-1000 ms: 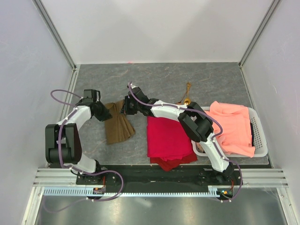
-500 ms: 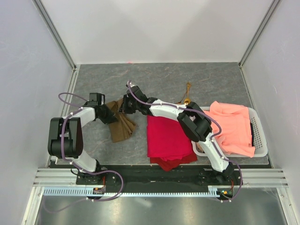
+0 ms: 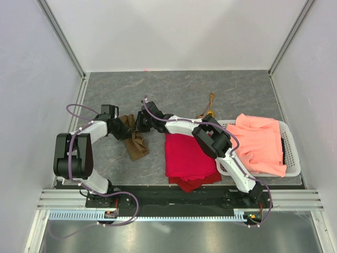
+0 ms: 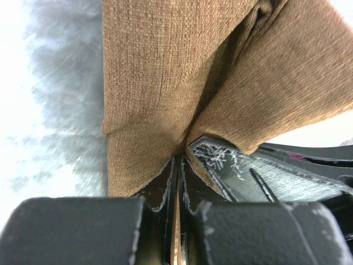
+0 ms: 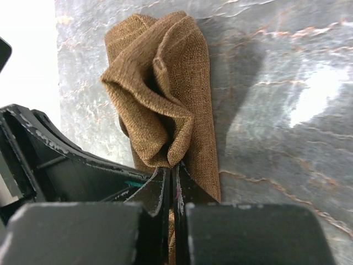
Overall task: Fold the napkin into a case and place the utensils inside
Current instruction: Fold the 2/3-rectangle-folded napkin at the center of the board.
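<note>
From its own wrist camera, the left gripper (image 4: 179, 165) is closed tight, with a fold of the napkin (image 4: 154, 72) pinched between the jaws. The cloth fans out and away from the fingertips in two broad flaps. The right gripper (image 5: 170, 171) is closed on the napkin as well, biting the end of a crumpled, rolled-up bundle that lies straight ahead of it on the grey table (image 5: 276, 110).

From above, the two grippers sit just beside each other over the middle of the napkin, the left one coming in from the left and the right one from the right. The cloth's long axis runs through that shared pinch back toward the arm bases. It is bunched into a narrow, wrinkled olive-brown strip, not a flat rectangle, so I judge the case is not yet formed. The next move probably calls for drawing the two pinched points apart to spread the fabric.

Just to the right of the napkin lies a red cloth (image 3: 187, 155). Farther back and to the right, well apart from the napkin and nearer the right arm, lie the gold utensils (image 3: 209, 109). A white basket (image 3: 292, 153) holding a salmon cloth (image 3: 260, 142) sits at the right edge.
</note>
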`<state>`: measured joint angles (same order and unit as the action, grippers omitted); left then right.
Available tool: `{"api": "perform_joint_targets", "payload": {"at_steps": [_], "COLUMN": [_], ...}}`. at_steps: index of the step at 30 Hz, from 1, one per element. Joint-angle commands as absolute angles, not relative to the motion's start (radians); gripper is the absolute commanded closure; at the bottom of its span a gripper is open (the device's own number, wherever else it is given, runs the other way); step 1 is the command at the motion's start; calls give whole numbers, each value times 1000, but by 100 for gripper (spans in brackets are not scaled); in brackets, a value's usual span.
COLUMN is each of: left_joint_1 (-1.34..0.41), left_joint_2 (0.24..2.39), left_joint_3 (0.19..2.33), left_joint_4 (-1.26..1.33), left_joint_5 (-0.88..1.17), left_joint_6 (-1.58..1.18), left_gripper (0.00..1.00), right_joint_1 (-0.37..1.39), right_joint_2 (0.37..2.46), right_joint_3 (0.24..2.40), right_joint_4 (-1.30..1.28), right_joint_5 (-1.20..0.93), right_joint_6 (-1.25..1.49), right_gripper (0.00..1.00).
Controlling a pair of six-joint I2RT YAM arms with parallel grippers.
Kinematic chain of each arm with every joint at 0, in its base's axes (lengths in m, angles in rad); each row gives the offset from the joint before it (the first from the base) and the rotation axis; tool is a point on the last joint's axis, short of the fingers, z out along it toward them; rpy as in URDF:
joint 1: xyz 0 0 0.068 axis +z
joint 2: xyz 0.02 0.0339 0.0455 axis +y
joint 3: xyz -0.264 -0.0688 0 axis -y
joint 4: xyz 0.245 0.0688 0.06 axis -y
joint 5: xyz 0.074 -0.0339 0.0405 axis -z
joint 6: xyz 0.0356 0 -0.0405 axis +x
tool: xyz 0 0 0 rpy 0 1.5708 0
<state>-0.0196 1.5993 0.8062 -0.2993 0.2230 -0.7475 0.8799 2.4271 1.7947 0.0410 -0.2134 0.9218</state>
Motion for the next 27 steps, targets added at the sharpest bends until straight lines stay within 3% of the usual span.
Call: {"api": "perform_joint_targets", "payload": {"at_steps": [1, 8, 16, 27], "left_joint_1": [-14, -2, -2, -2], "left_joint_2": [1513, 1382, 1571, 1560], "left_joint_3": [847, 796, 815, 799], "left_joint_4": [-465, -486, -420, -396], "left_joint_5": [140, -40, 31, 40], "left_joint_6": [-767, -830, -844, -833], "left_gripper": [92, 92, 92, 93], "right_joint_1": [890, 890, 905, 928], "right_joint_2": [2427, 2411, 2398, 2442], "right_joint_3": [1816, 1822, 1864, 1911], "right_joint_4": [68, 41, 2, -52], "right_joint_5": [-224, -224, -202, -196], "right_joint_6": [922, 893, 854, 830], "right_gripper": [100, 100, 100, 100]}}
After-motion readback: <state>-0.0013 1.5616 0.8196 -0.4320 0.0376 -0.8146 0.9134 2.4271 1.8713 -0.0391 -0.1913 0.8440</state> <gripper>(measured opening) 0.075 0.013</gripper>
